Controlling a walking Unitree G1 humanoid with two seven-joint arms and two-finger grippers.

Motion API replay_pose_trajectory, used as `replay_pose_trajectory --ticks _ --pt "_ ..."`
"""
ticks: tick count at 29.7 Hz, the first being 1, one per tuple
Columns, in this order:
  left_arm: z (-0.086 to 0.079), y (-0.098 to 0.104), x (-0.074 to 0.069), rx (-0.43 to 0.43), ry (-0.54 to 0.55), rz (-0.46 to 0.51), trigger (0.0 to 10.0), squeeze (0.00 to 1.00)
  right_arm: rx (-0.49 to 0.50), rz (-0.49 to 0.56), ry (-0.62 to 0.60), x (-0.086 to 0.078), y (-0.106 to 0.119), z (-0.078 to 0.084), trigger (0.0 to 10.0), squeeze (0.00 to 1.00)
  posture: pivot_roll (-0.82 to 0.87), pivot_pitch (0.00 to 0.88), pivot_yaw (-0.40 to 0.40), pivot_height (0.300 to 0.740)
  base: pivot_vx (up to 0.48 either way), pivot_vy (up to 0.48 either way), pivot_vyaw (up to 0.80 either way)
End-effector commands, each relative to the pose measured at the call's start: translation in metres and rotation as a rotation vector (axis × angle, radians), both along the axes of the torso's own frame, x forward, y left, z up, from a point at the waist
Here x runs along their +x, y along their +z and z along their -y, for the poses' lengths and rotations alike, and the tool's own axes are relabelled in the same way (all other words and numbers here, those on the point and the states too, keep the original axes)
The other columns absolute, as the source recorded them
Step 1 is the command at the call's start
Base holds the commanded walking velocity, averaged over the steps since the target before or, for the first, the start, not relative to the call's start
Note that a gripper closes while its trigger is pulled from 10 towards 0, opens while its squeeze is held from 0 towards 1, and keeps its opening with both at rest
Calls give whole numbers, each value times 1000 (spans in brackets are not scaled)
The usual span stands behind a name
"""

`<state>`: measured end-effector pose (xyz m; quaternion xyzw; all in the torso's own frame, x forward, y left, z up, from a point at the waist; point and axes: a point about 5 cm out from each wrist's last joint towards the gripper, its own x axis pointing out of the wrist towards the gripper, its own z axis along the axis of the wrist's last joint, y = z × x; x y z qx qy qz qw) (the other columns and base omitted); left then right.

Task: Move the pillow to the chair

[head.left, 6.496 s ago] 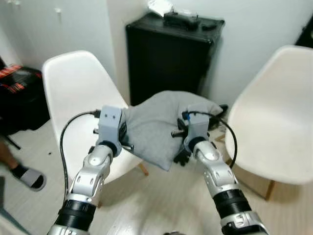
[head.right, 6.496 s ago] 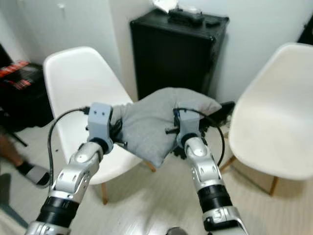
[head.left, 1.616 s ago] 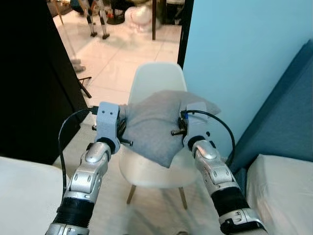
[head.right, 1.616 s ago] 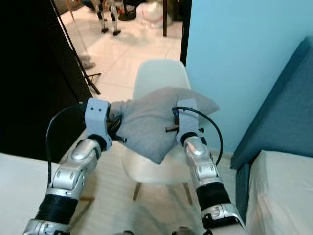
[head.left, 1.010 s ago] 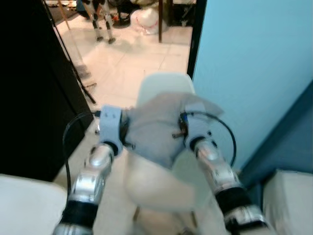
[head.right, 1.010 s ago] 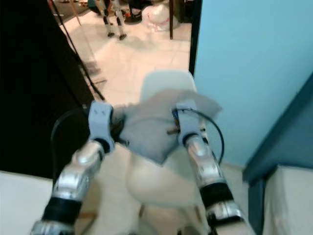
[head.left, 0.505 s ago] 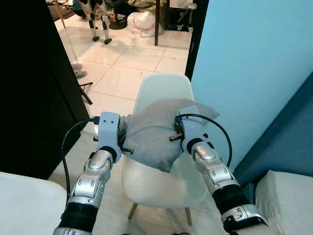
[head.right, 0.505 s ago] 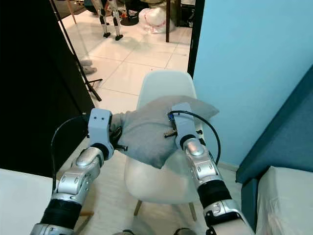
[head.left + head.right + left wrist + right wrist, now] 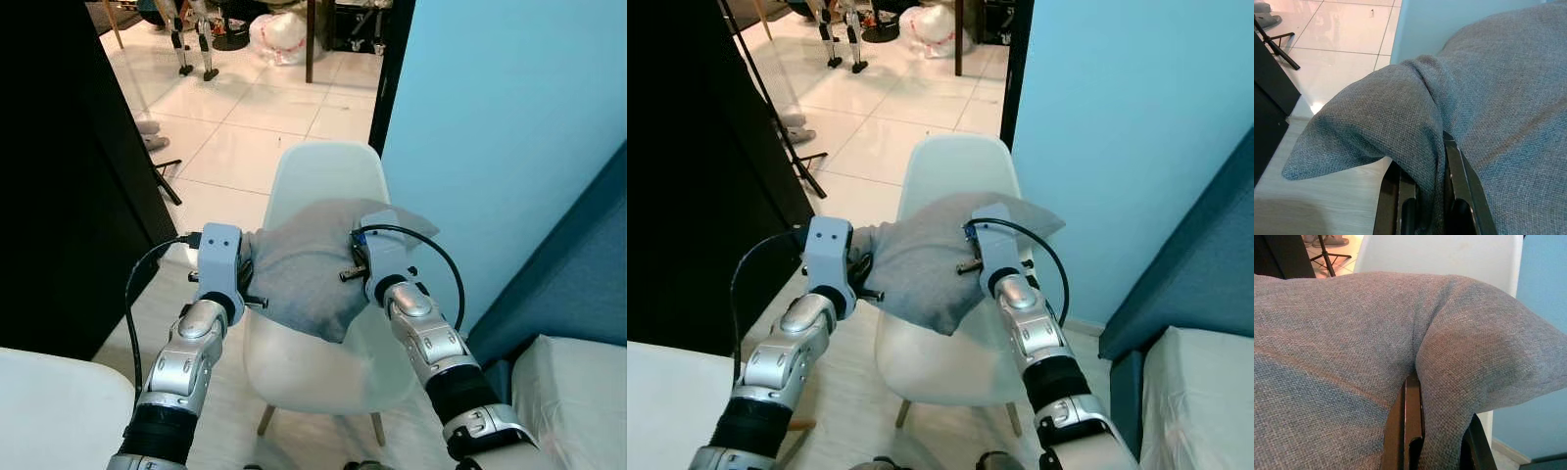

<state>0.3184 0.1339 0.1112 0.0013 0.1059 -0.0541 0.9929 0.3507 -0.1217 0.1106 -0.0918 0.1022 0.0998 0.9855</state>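
A grey fabric pillow (image 9: 306,266) hangs between my two arms, held up over the seat of a white shell chair (image 9: 323,176). My left gripper (image 9: 1422,161) is shut on the pillow's left edge, with cloth bunched between its black fingers. On the opposite side my right gripper (image 9: 1413,382) is shut on a fold of the pillow (image 9: 1352,342). The pillow's lower corner droops toward the chair seat (image 9: 304,367), and the chair's back (image 9: 960,166) rises behind it.
A light blue wall (image 9: 509,147) stands right of the chair, with a dark blue sofa side (image 9: 578,264) and white cushion (image 9: 578,392) beyond. A black panel (image 9: 59,176) is on the left. White tiled floor (image 9: 245,108) stretches behind. Another white seat (image 9: 49,411) sits at lower left.
The camera has turned from a room with two chairs and a black case to this chair, and has steadied over the last second. Both grippers still hold the pillow the same way.
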Motion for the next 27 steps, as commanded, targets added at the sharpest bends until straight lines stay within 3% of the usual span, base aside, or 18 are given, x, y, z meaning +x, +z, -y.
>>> replay_pose_trajectory --ticks 1,13,27 --pt "-11 -1 1 25 51 -2 10000 0 -11 15 -53 3 3 9 10000 0 29 82 19 696 0 0 0" --pt "-11 -2 0 26 48 -5 10000 0 -11 12 -56 3 2 10 10000 0 26 88 20 651 0 0 0" --pt "-12 -3 -1 33 46 -15 10000 0 -15 17 -66 4 4 12 10000 0 28 94 21 651 0 0 0"
